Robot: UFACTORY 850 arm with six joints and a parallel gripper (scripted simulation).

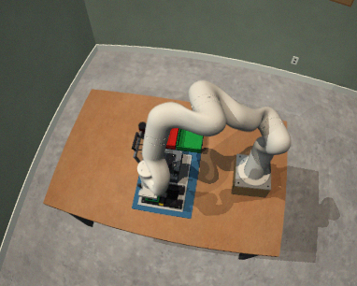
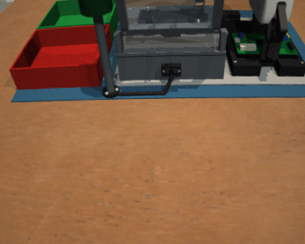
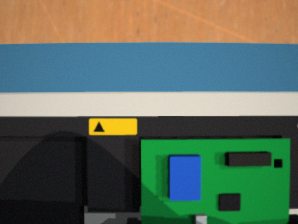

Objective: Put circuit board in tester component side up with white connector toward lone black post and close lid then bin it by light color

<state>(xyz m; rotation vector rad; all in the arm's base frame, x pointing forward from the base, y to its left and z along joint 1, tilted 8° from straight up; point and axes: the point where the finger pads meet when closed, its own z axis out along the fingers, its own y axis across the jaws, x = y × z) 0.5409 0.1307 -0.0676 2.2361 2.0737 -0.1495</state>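
The green circuit board (image 1: 152,199) (image 2: 244,53) (image 3: 215,150) is component side up and looks level, just above the black tray (image 2: 245,68) (image 3: 112,175). Its white connector (image 2: 247,47) is at the board's near left in the exterior view. My gripper (image 2: 271,44) is shut on the board; one black finger shows at its near edge, and the other is hidden. No fingers show in the wrist view. The grey tester (image 2: 141,67) stands left of the tray in the exterior view, its clear lid (image 2: 123,16) raised. The tester's pins and the tab are not discernible.
The red bin (image 1: 173,138) (image 2: 61,76) and green bin (image 1: 190,141) (image 2: 69,19) stand left of the tester in the exterior view. A grey post (image 2: 103,52) with a dark green top (image 2: 95,5) rises between red bin and tester. A blue mat (image 2: 69,96) (image 3: 150,67) lies underneath.
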